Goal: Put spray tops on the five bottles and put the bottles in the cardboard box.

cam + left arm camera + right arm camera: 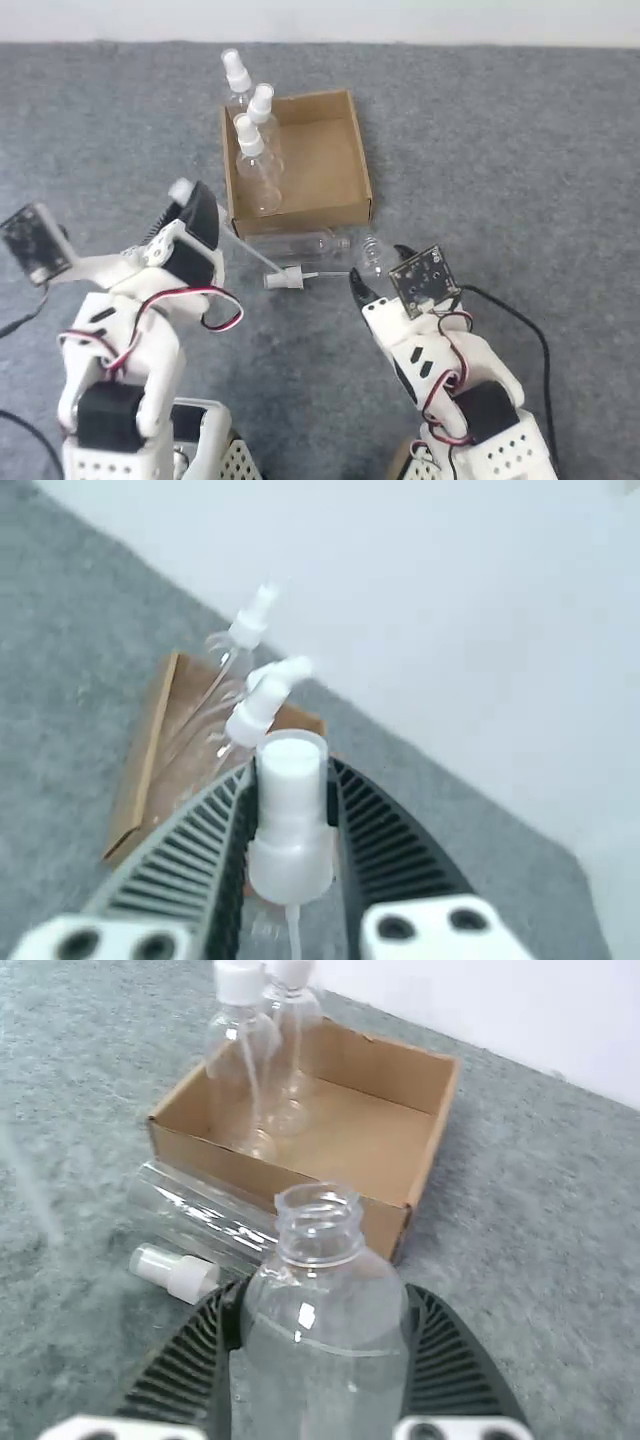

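My left gripper is closed on a white spray top, which sits between the jaws with its thin tube showing at the end. My right gripper is clamped on a clear bottle that has no top, so its neck is open. In the high view this bottle is just beside the near right corner of the cardboard box. A second bare bottle lies on its side on the grey carpet, close along the front wall of the box. A loose spray top lies just beside it. Three capped bottles stand along the left side of the box. I believe the farthest one is also inside, but I cannot be sure.
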Motion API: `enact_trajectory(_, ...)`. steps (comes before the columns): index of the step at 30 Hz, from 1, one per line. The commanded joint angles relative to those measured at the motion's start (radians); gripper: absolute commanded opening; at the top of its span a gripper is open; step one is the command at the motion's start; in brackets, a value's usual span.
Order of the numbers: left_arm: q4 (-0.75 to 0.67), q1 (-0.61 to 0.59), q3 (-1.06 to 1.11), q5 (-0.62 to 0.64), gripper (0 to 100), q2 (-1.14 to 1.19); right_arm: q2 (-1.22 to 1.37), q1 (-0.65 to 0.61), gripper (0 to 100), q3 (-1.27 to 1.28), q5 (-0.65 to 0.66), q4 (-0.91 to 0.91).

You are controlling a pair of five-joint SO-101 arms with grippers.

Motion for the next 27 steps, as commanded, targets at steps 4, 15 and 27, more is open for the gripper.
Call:
enact_trajectory(4, -0.115, 0.011, -0.056, 0.008, 1, -0.075, -0.022, -0.015, 7.6, -0.017, 0.021, -0.027)
enact_trajectory(15, -0.212, 0.028, -0.050, 0.011, 1, -0.114, -0.022, -0.041, 7.6, -0.015, 0.098, -0.027)
enact_trajectory(27, -0.299, 0.114, 0.054, 0.048, 1, -0.114, -0.022, -0.042, 7.6, -0.014, 0.098, -0.044)
